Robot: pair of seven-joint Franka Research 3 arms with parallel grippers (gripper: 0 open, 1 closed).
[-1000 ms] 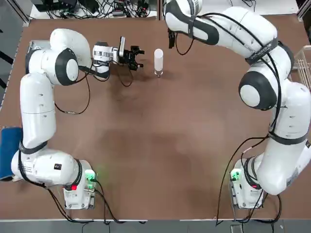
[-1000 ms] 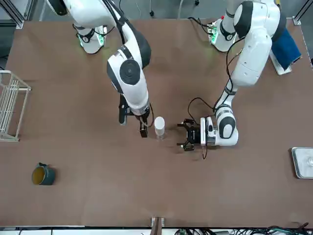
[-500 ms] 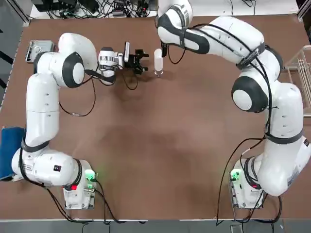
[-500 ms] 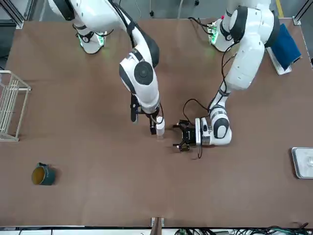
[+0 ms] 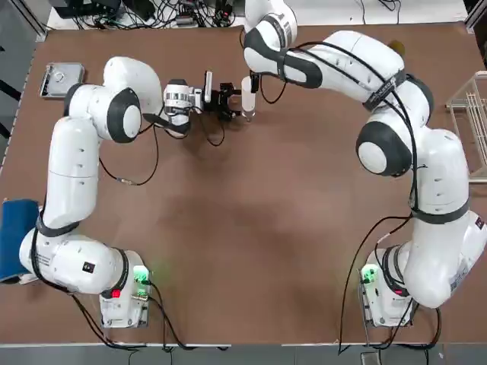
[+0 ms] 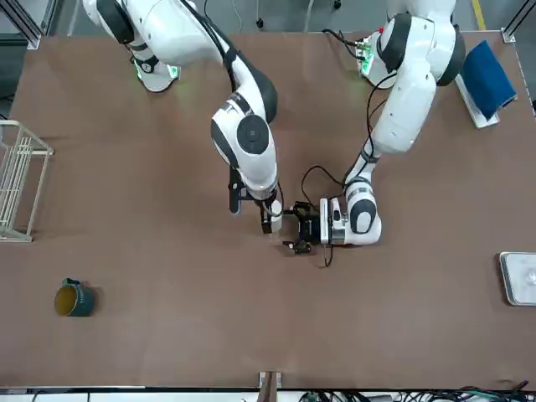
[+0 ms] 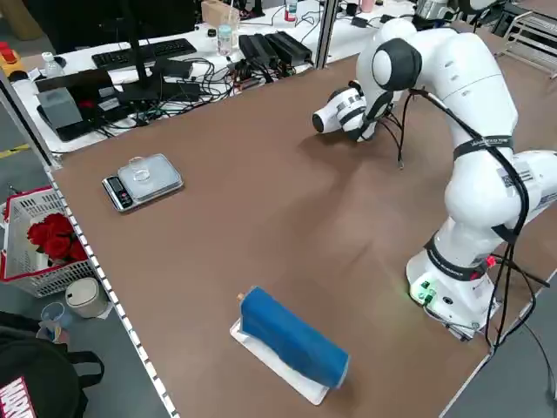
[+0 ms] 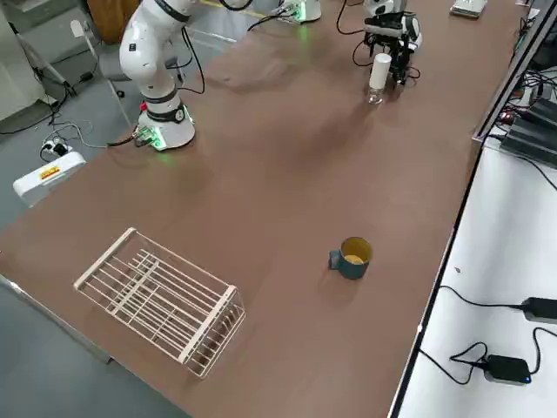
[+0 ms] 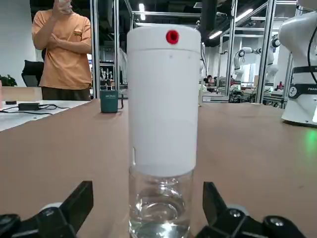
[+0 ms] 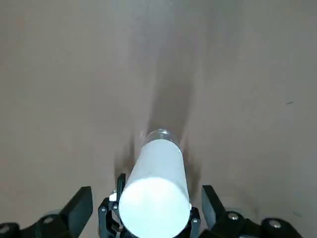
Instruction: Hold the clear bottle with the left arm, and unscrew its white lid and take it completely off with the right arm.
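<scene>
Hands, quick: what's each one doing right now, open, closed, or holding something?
Left hand: open, fingers either side of the clear bottle, not yet clamped.
Right hand: open, straddling the white lid from above, not gripping it.

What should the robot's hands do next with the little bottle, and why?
Probably the left hand should close on the clear bottle. Its open fingers sit either side of the glass, not touching, and the white lid is on, with the open right hand waiting above it.

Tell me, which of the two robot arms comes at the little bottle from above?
The right arm: it hangs over the white lid. The left arm lies low beside the clear bottle.
</scene>
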